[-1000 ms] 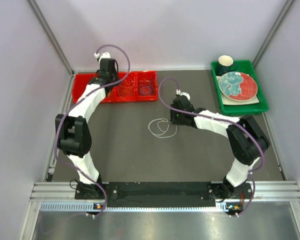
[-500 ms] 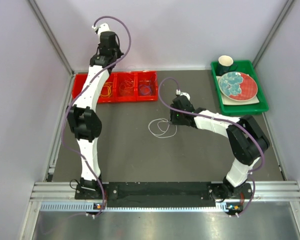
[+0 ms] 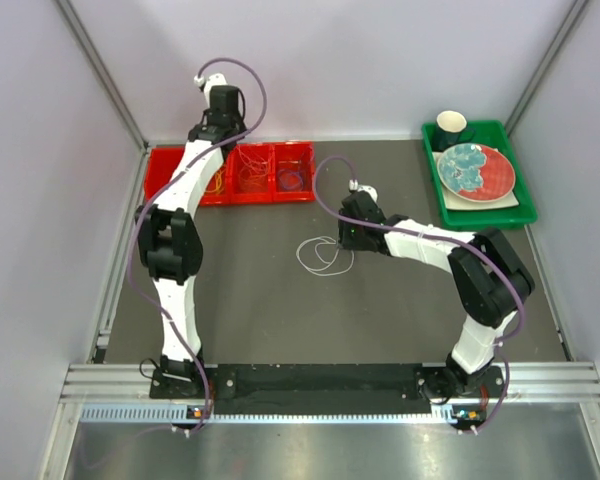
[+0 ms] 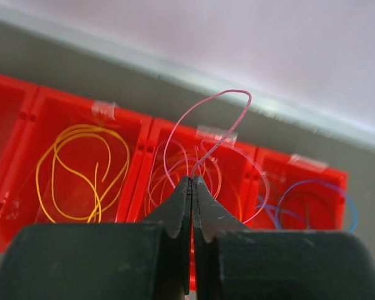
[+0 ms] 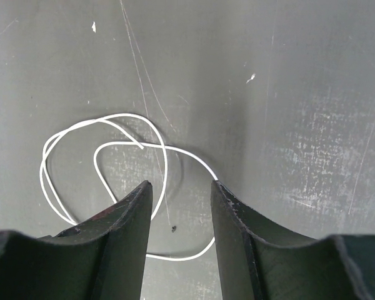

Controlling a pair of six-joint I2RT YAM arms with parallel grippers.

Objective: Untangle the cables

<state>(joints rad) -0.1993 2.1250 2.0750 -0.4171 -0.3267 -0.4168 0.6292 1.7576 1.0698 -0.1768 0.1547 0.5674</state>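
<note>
Left wrist view: the left gripper (image 4: 192, 181) is clenched on a thin pink cable (image 4: 231, 92). The cable's loop springs up from the fingertips toward 1 o'clock, over the middle compartment of the red tray (image 4: 141, 164). A yellow cable (image 4: 81, 129) lies coiled in the compartment at 9 o'clock. A blue cable (image 4: 312, 182) lies in the one at 3 o'clock, and the middle compartment holds thin orange-looking loops.

The step looks like placing the pink cable in a compartment. One strand of it curves out toward 4 o'clock, over the divider next to the blue cable. To place it well, I would centre the fingertips over the chosen compartment and lower them until the whole loop sits inside its walls. Only then release, so the springy wire does not straddle the divider or snag the loops below.

On the right wrist view, the right gripper (image 5: 180, 184) is released and grasps nothing. It hovers low over the white cable (image 5: 112, 117), which lies in crossed loops on the dark table (image 5: 300, 75), with one strand running between the fingertips. From above, that cable sits near the table's centre and the tray at 11 o'clock.
</note>
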